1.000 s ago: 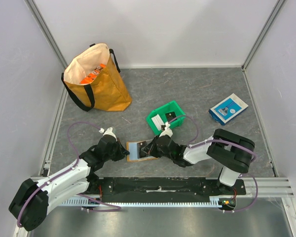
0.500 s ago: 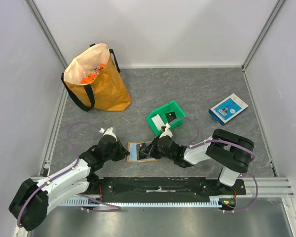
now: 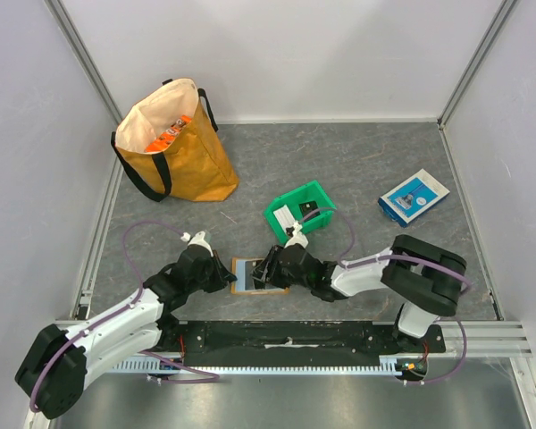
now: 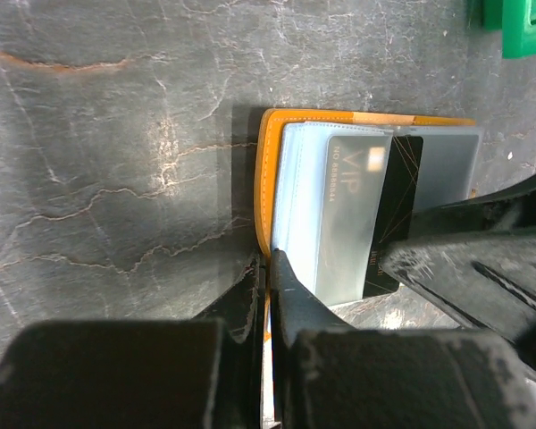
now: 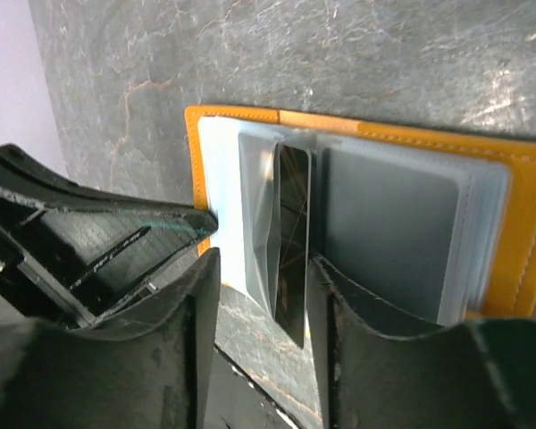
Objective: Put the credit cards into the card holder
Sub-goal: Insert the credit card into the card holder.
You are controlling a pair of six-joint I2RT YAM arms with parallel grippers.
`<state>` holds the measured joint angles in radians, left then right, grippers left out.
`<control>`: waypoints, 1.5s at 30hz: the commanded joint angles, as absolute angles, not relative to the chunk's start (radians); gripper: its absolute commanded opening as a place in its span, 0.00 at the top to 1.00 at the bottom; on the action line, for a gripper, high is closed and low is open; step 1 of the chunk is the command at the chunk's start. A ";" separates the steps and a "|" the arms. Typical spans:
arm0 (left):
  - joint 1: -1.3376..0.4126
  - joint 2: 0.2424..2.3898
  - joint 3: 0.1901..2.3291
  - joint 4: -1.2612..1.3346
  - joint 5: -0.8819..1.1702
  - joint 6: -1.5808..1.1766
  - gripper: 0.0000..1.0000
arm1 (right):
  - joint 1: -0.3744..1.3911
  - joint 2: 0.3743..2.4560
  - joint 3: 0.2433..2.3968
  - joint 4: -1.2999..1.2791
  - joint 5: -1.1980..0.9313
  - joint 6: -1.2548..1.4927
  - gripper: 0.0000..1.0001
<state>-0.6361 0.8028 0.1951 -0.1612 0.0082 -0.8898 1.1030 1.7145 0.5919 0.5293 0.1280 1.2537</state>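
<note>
The orange card holder [image 3: 250, 275] lies open on the table between my two grippers, its clear sleeves [image 5: 402, 232] showing. My left gripper [image 4: 270, 264] is shut on the holder's orange edge [image 4: 266, 170] at its left side. A black credit card [image 5: 292, 241] sits partly in a sleeve, its near end sticking out. Its VIP lettering [image 4: 353, 206] lies under the sleeve, where the card looks grey. My right gripper [image 5: 263, 259] stands open, its fingers on either side of the black card, which is close against the right finger.
A green bin [image 3: 302, 213] behind the holder contains a white card [image 3: 288, 217] and a black card [image 3: 311, 211]. An orange-yellow tote bag [image 3: 171, 143] stands at the back left. A blue-and-white flat box [image 3: 414, 197] lies at the right.
My right gripper has opened and let go of the black card, which stays in the sleeve. It has also shifted slightly left. The left gripper keeps its hold.
</note>
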 commanded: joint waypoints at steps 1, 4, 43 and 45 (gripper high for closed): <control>-0.638 0.796 0.186 -0.141 0.012 -0.902 0.98 | 1.118 1.634 0.612 0.283 0.207 1.151 0.46; -0.638 0.801 0.190 -0.141 0.014 -0.897 0.98 | 1.121 1.621 0.635 0.245 0.215 1.128 0.43; -0.638 0.788 0.250 -0.155 0.025 -0.850 0.98 | 1.198 1.617 0.896 -0.074 0.448 0.884 0.41; -0.638 0.781 0.265 -0.166 0.025 -0.845 0.98 | 1.189 1.577 0.910 -0.096 0.471 0.844 0.41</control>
